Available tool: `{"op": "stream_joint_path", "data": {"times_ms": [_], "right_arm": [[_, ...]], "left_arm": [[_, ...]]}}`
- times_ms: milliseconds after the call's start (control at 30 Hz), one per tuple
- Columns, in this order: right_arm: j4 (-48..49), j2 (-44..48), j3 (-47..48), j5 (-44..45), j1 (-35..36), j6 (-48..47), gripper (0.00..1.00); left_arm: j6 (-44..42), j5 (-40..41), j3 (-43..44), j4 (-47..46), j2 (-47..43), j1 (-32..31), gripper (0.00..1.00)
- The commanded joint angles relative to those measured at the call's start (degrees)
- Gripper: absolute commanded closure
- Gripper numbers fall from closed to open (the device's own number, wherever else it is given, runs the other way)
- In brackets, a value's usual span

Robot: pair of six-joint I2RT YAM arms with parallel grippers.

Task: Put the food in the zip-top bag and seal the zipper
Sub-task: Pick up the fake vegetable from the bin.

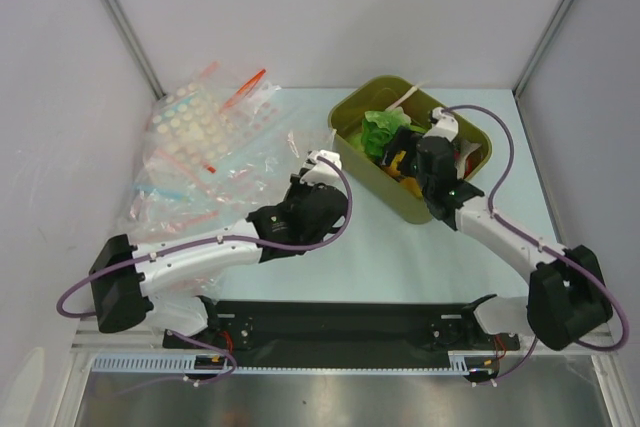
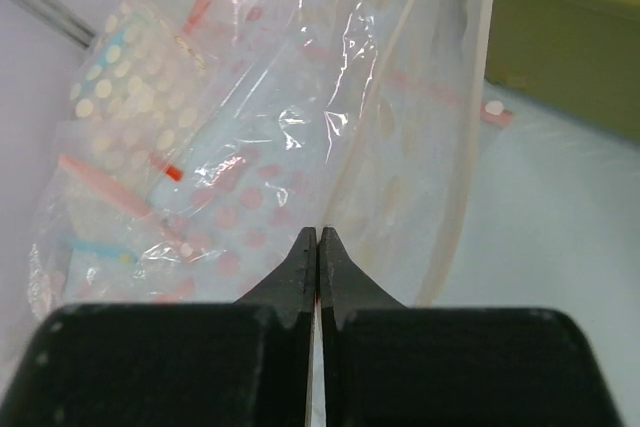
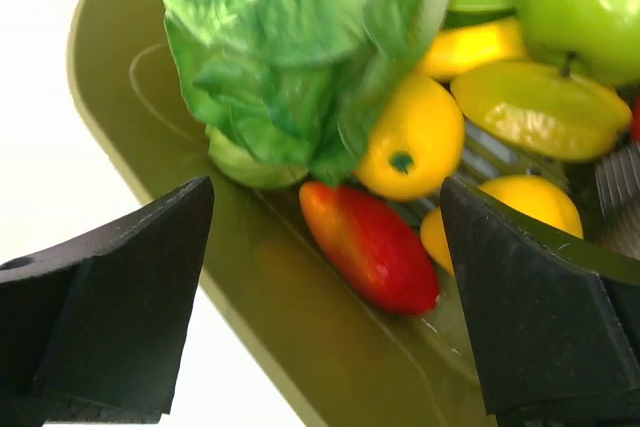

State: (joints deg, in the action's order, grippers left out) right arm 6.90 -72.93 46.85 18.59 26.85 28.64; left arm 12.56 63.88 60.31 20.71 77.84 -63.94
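From above and behind the arm bases we look down over the table. Our left wrist view faces forward, close over the heap of clear bags, with the olive bin at its upper right. Our right wrist view sits close inside that bin, on the lettuce. The top view shares the bags, bin and lettuce.

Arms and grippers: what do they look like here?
The left arm and the right arm have white links with black joint housings, and a purple cable loops along each. The left gripper has black fingers tapering to thin tips. The right gripper has the same black, wedge-shaped build.
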Motion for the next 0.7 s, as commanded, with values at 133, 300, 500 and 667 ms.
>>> {"op": "stream_joint_path", "data": {"times_ms": [133, 300, 500, 667], "right_arm": [[-5.91, -14.22, 14.83, -1.36, -1.01, -5.09, 0.00], [-14.97, -25.67, 26.00, 1.09, -1.63, -7.37, 0.00], [-14.11, -29.91, 26.72, -0.39, -3.47, -5.36, 0.46], [-7.52, -22.19, 18.66, -0.57, -3.74, -3.78, 1.00]], "left_arm": [[0.27, -14.38, 0.68, -3.75, 0.81, 1.54, 1.00], [1.68, -24.56, 1.82, -4.19, 3.89, 3.38, 1.00], [3.17, -31.51, 0.60, -5.93, 2.85, 6.19, 1.00], [3.88, -33.20, -2.13, -7.70, 0.30, 8.39, 1.00]]}}
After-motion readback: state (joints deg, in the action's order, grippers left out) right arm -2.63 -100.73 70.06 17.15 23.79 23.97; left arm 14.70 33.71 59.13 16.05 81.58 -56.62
